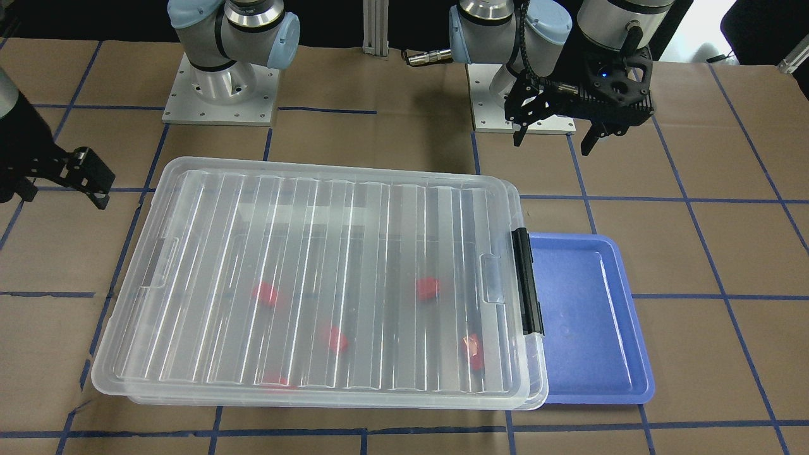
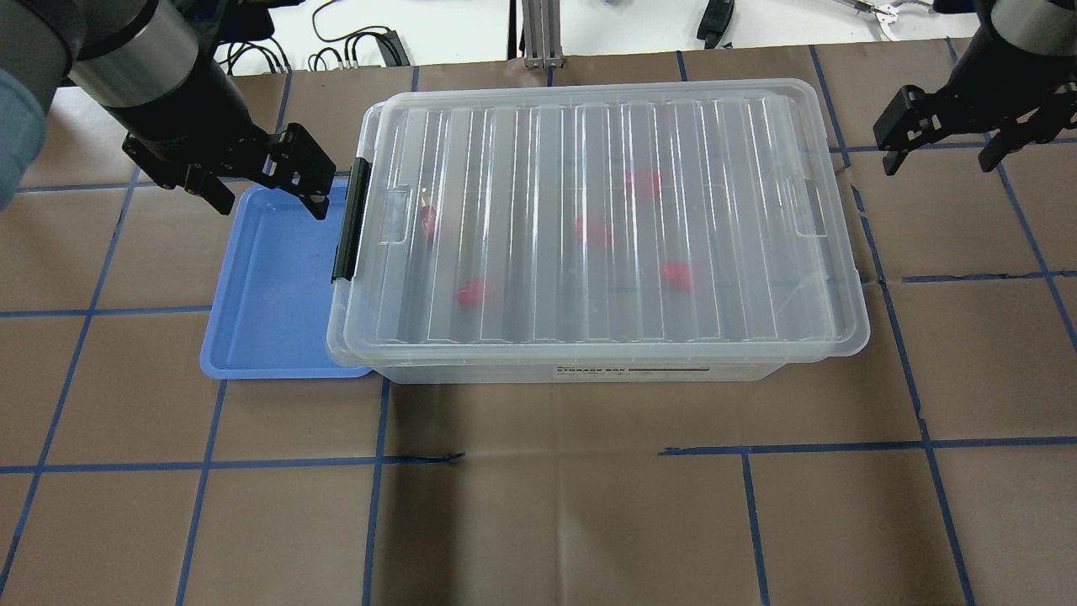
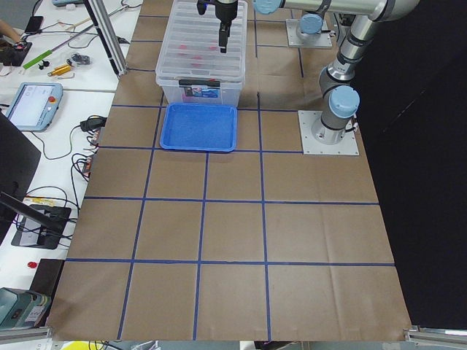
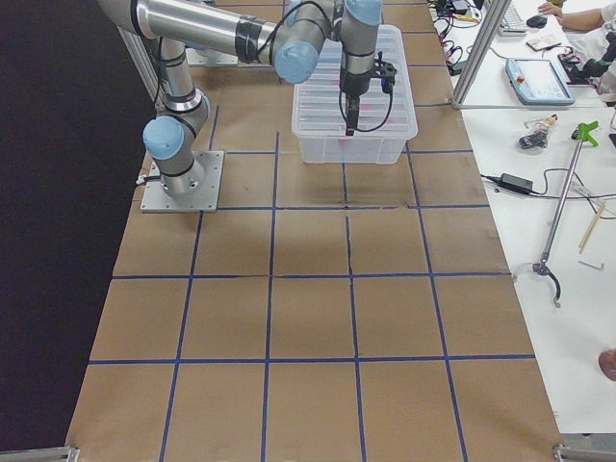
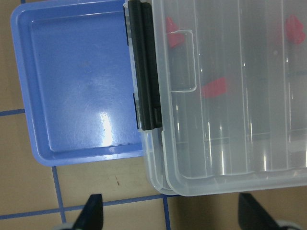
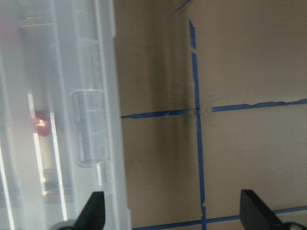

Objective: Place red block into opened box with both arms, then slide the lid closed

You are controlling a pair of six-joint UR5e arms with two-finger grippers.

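Observation:
The clear ribbed lid [image 2: 606,210] lies flat over the clear box [image 2: 589,370] and covers almost all of it, a little offset at the end with the black latch bar [image 2: 349,220]. Several red pieces show blurred through the lid [image 1: 328,278], one of them a red block [image 1: 428,287] also in the left wrist view [image 5: 214,88]. My left gripper [image 2: 271,208] hangs open and empty above the blue tray, just beyond the latch end [image 5: 171,215]. My right gripper [image 2: 938,166] hangs open and empty past the box's other short end [image 6: 175,215].
A blue tray [image 1: 588,316] with nothing in it sits against the latch end of the box, partly under it. Brown paper with blue tape lines covers the table. The arm bases [image 1: 221,88] stand at the robot's edge.

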